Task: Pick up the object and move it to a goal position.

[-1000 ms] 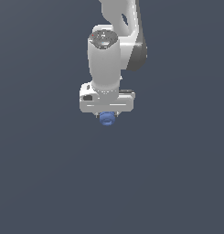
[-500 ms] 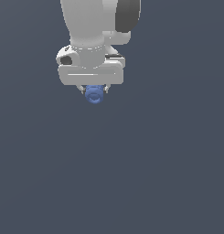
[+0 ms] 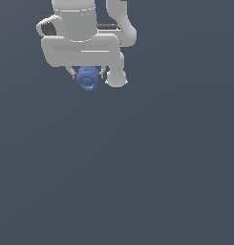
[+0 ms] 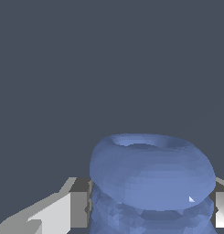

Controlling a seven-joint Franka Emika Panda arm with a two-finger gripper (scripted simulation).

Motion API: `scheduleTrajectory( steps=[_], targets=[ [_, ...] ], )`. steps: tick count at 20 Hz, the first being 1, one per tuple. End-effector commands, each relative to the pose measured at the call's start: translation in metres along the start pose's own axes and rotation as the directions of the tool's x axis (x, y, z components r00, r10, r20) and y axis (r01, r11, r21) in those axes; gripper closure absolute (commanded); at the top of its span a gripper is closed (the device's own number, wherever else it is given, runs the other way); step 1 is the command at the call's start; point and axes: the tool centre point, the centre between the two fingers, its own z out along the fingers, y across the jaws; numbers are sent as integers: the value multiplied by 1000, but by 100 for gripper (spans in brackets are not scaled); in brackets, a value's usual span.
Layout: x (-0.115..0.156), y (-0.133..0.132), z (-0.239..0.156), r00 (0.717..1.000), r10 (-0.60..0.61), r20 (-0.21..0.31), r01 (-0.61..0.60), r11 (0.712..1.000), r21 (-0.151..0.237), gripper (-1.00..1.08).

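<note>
The white Panda arm (image 3: 80, 28) is the biggest thing here, filling the upper part of the exterior view toward that view's left, with the flat grey-blue surface (image 3: 137, 182) spread plain and unbroken beneath and around it. Under the arm's broad wrist block sits the gripper (image 3: 88, 75), its two short fingers (image 3: 72, 72) pointing down from the block. Between them is the object (image 3: 88, 79), small, blue and stubby, built of stacked rounded ridges and narrower than the gripper's body above it; most of it pokes out below the fingertips.

The wrist view shows the same from close by: the object (image 4: 152, 183) bulges large between the gripper (image 4: 150, 208), its widest ring with a shallow dished end facing the top of the view and narrower ridges behind. One grey finger pad (image 4: 79, 208) lies against its flank on one side and the other pad meets it at the opposite edge, so the fingers are clamped on it, with it held off the surface
</note>
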Motion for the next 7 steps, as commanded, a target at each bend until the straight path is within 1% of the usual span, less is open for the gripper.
scheduleTrajectory(
  steps=[1, 7],
  targets=[
    [-2, 3, -9, 1000, -1, 1, 1, 1000, -1, 108],
    [-1, 6, -14, 1000, -1, 1, 1, 1000, -1, 108]
  ],
)
